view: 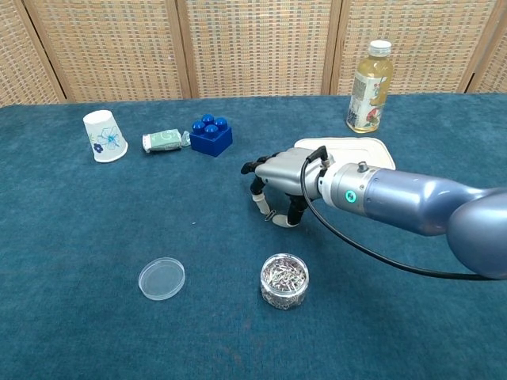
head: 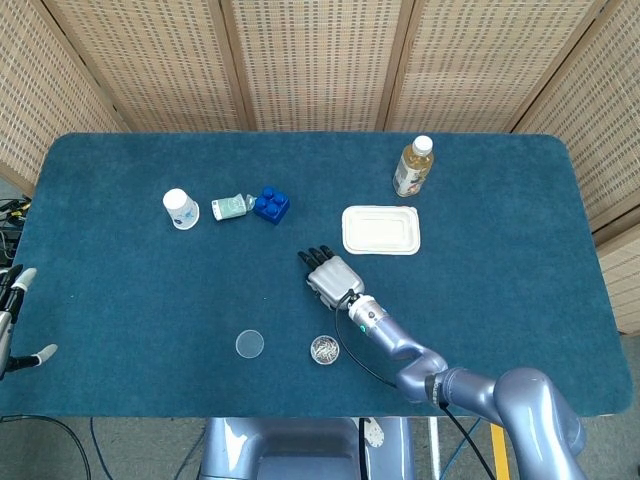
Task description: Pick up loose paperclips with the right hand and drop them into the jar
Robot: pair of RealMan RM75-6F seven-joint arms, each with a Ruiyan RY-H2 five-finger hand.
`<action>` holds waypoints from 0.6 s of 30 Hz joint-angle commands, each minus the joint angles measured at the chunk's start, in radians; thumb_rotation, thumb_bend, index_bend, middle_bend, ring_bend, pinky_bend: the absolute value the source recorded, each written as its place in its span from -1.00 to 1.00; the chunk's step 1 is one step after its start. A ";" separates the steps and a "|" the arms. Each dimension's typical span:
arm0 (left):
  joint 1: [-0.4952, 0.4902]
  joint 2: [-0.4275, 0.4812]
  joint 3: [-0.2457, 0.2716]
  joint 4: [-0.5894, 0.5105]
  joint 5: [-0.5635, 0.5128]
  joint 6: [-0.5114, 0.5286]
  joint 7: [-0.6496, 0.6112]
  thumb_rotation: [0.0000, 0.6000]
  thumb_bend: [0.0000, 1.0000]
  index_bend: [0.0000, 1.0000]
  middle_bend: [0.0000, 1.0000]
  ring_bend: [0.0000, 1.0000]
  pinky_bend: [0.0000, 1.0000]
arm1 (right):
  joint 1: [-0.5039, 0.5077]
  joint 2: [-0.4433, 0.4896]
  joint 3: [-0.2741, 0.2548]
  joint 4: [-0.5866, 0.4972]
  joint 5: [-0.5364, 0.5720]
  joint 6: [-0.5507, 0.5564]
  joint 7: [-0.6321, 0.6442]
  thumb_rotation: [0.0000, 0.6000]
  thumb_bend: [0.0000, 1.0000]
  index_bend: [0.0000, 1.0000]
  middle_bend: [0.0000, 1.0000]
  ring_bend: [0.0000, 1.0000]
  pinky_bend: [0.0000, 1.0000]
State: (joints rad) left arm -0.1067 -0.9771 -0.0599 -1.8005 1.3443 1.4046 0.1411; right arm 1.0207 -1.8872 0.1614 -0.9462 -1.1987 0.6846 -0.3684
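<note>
A small clear jar (view: 284,279) full of paperclips stands open near the table's front edge, also seen in the head view (head: 324,349). My right hand (view: 281,178) hovers palm down just behind it, fingers curled toward the cloth. A thin paperclip (view: 271,214) sits pinched between one fingertip and the thumb, right at the table surface. From above, the right hand (head: 328,275) lies up and slightly right of the jar. My left hand (head: 12,320) hangs off the table's left edge with its fingers spread and nothing in them.
The jar's clear lid (view: 162,278) lies flat to the left of the jar. Behind the hand are a white tray (view: 348,148), a drink bottle (view: 371,77), a blue brick (view: 211,134), a green tube (view: 165,140) and an upturned paper cup (view: 104,135).
</note>
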 commanded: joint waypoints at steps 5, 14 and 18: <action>0.000 0.001 0.001 0.000 0.002 0.002 -0.002 1.00 -1.00 -1.00 -1.00 -1.00 -1.00 | -0.001 -0.006 0.003 0.007 0.000 0.000 0.003 1.00 -0.32 0.32 -0.94 -1.00 -0.82; 0.000 0.001 0.000 0.001 0.001 0.002 -0.004 1.00 -1.00 -1.00 -1.00 -1.00 -1.00 | -0.002 -0.015 0.004 0.016 -0.007 -0.002 0.013 1.00 -0.32 0.33 -0.94 -1.00 -0.82; 0.000 0.001 0.000 0.002 0.000 0.001 -0.004 1.00 -1.00 -1.00 -1.00 -1.00 -1.00 | -0.003 -0.017 0.005 0.020 -0.015 0.002 0.023 1.00 -0.32 0.33 -0.94 -1.00 -0.82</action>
State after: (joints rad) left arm -0.1070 -0.9763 -0.0599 -1.7986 1.3439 1.4052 0.1371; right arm 1.0181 -1.9033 0.1662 -0.9274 -1.2123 0.6851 -0.3465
